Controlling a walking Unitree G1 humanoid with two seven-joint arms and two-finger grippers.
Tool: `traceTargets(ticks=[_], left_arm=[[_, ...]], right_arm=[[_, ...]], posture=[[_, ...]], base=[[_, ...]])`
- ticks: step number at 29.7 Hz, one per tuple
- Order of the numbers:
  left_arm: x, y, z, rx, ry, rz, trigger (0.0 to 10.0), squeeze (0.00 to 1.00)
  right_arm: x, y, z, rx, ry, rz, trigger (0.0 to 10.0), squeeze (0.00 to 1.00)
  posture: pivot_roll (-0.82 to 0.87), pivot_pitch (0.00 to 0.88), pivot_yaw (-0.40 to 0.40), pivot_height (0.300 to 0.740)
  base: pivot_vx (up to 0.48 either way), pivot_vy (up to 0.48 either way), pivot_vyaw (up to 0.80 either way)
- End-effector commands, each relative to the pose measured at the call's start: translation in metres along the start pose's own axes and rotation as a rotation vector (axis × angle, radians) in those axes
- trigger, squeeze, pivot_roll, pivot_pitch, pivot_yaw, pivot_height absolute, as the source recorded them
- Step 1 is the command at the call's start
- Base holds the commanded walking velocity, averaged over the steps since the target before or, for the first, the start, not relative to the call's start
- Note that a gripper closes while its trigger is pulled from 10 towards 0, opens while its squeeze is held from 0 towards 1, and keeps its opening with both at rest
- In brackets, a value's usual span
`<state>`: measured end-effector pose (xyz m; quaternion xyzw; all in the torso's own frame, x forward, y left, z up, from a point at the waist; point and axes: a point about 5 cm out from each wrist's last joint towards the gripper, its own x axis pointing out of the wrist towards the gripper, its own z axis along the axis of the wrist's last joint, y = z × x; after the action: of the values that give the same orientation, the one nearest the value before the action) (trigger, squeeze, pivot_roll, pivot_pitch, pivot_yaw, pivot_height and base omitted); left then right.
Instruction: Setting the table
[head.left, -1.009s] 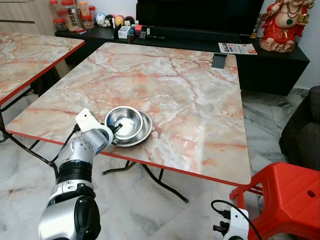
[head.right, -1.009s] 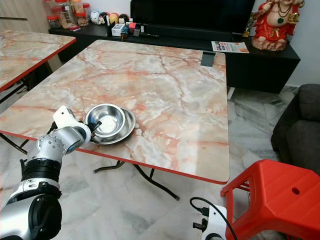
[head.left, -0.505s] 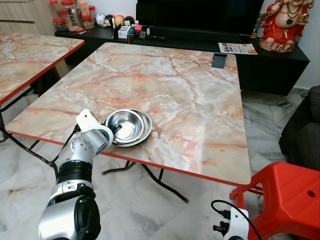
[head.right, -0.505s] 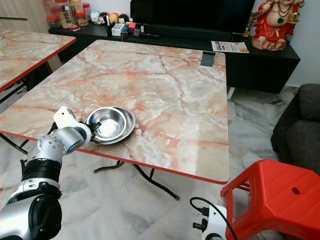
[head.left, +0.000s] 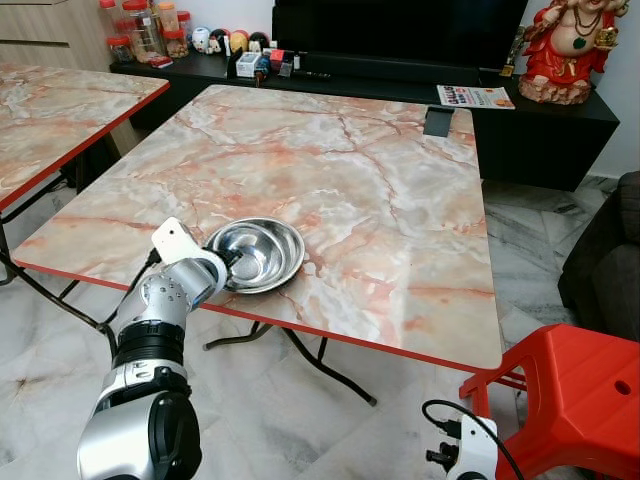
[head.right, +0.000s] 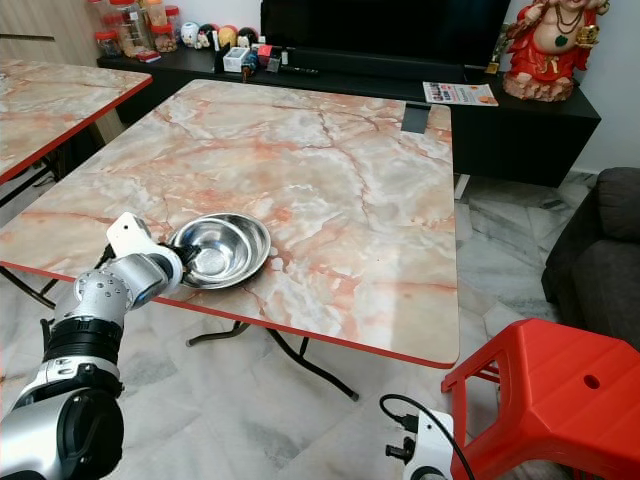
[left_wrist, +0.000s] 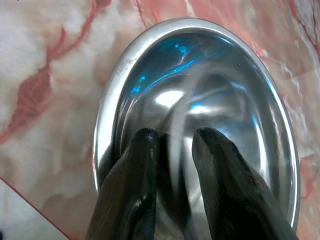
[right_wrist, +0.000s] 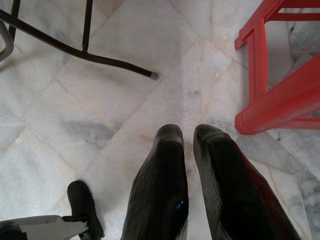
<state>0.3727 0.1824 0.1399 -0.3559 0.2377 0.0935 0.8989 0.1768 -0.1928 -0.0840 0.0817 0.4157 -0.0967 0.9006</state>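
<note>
Near the red-edged front rim of the pink marble table (head.left: 400, 230), the left gripper (left_wrist: 172, 150) has let go of the shiny round steel bowl (head.left: 262, 252), fingers open astride its rim, while the right gripper (right_wrist: 189, 150), clenched empty, hangs idle.

Left arm reaches forward, left gripper (left_wrist: 172, 145) at the bowl (head.left: 262, 253) rim, fingers open astride it. Right gripper (right_wrist: 187, 140) hangs low beside the stool (right_wrist: 280, 95), fingers nearly together.
</note>
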Motion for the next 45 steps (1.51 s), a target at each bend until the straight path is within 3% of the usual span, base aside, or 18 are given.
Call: traceTargets(ticks=[1,18,20,21,22,23,24,26,30,36,38,40,41,42,43,45], left_arm=[[-0.001,-0.005,0.005,0.009,-0.013,-0.005,10.0,0.0],[-0.003,-0.002,0.018,0.078,-0.073,0.031,10.0,0.0],[-0.005,0.001,0.025,0.145,-0.115,0.06,10.0,0.0],[-0.009,0.004,0.036,0.234,-0.177,0.095,10.0,0.0],[-0.009,0.004,0.036,0.234,-0.177,0.095,10.0,0.0],[-0.014,0.004,0.048,0.336,-0.246,0.131,10.0,0.0],[-0.018,0.003,0.058,0.38,-0.292,0.136,10.0,0.0],[-0.022,0.001,0.065,0.412,-0.324,0.131,10.0,0.0],[-0.025,-0.001,0.069,0.422,-0.355,0.114,10.0,0.0],[-0.027,-0.014,0.061,0.346,-0.389,-0.053,10.0,0.0],[-0.027,-0.008,0.059,0.334,-0.384,-0.049,10.0,0.0],[-0.026,0.005,0.058,0.376,-0.382,0.006,10.0,0.0],[-0.026,0.018,0.059,0.454,-0.397,0.075,10.0,0.0],[-0.027,0.026,0.059,0.478,-0.408,0.105,10.0,0.0],[-0.027,0.026,0.059,0.478,-0.408,0.105,10.0,0.0],[-0.029,0.042,0.064,0.429,-0.453,0.126,10.0,0.0]], right_arm=[[-0.001,-0.001,-0.003,0.011,0.011,-0.006,10.0,0.0],[0.0,0.0,-0.002,0.014,0.01,-0.006,10.0,0.0],[0.0,0.0,-0.002,0.013,0.01,-0.006,10.0,0.0],[0.0,0.0,-0.002,0.013,0.009,-0.006,10.0,0.0],[0.0,0.0,-0.002,0.013,0.009,-0.006,10.0,0.0],[0.0,-0.001,-0.002,0.013,0.009,-0.006,10.0,0.0],[0.0,-0.001,-0.002,0.012,0.009,-0.005,10.0,0.0],[0.0,0.0,-0.002,0.011,0.009,-0.004,10.0,0.0],[0.0,0.0,-0.001,0.009,0.009,-0.003,10.0,0.0],[0.0,0.001,-0.001,0.005,0.007,0.0,10.0,0.0],[0.0,0.0,-0.001,0.007,0.007,-0.002,10.0,0.0],[0.0,-0.001,-0.001,0.009,0.007,-0.004,10.0,0.0],[0.0,-0.001,-0.001,0.01,0.008,-0.005,10.0,0.0],[0.0,-0.001,-0.002,0.009,0.009,-0.005,10.0,0.0],[0.0,-0.001,-0.002,0.009,0.009,-0.005,10.0,0.0],[0.0,-0.001,-0.002,0.008,0.009,-0.003,10.0,0.0]], posture=[[-0.01,0.0,0.005,0.74],[-0.01,0.0,0.007,0.74],[-0.01,0.0,0.007,0.74],[-0.01,0.0,0.007,0.74],[-0.01,0.0,0.007,0.74],[-0.01,0.0,0.004,0.74],[-0.01,0.0,0.004,0.74],[-0.01,0.0,0.004,0.74],[0.0,0.0,0.0,0.74],[0.0,0.0,-0.001,0.74],[-0.01,0.0,0.0,0.74],[-0.01,0.0,0.001,0.74],[-0.01,0.0,0.001,0.74],[-0.01,0.0,0.001,0.74],[-0.01,0.0,0.001,0.74],[-0.01,0.0,0.0,0.74]], base=[[0.0,0.0,0.0],[0.0,0.0,0.0],[0.0,0.0,0.0],[0.0,0.0,0.0],[0.0,0.0,0.0],[0.0,0.0,0.0],[0.0,0.0,0.0],[0.0,0.0,0.0],[0.0,0.0,0.0],[0.0,0.0,0.0],[0.0,0.0,0.0],[0.0,0.0,0.0],[0.0,0.0,0.0],[0.0,0.0,0.0],[0.0,0.0,0.0],[0.0,0.0,0.0]])
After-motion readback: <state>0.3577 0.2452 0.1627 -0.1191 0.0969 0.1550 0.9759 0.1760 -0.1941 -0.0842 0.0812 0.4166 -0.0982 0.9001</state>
